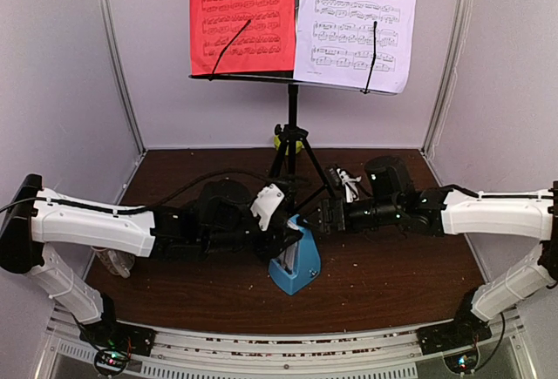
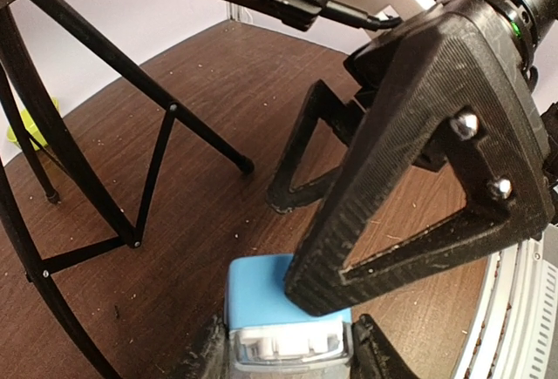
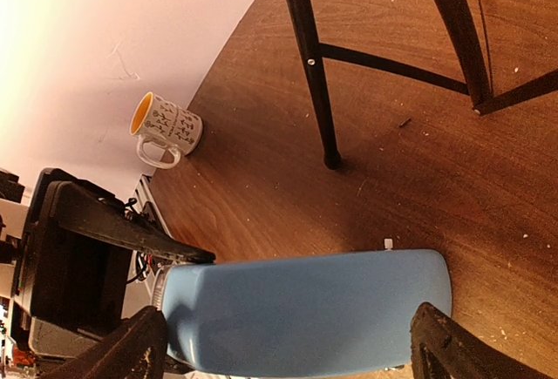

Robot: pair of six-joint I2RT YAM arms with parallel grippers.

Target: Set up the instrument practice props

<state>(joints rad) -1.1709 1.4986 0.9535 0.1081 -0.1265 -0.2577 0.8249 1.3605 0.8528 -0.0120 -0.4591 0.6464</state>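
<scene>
We find the left gripper (image 2: 292,353) clamped on the blue metronome (image 2: 261,296) (mid-table, near side of the music stand (image 1: 292,122)); the right gripper (image 3: 288,344) gapes wide, one finger (image 2: 392,187) touching its top, arms reaching inward.

black stand (image 1: 292,126): upright at rear | red sheet (image 1: 241,13) left, white sheet (image 1: 357,22) right | blue metronome (image 1: 296,261): near its feet, seemingly upright
</scene>
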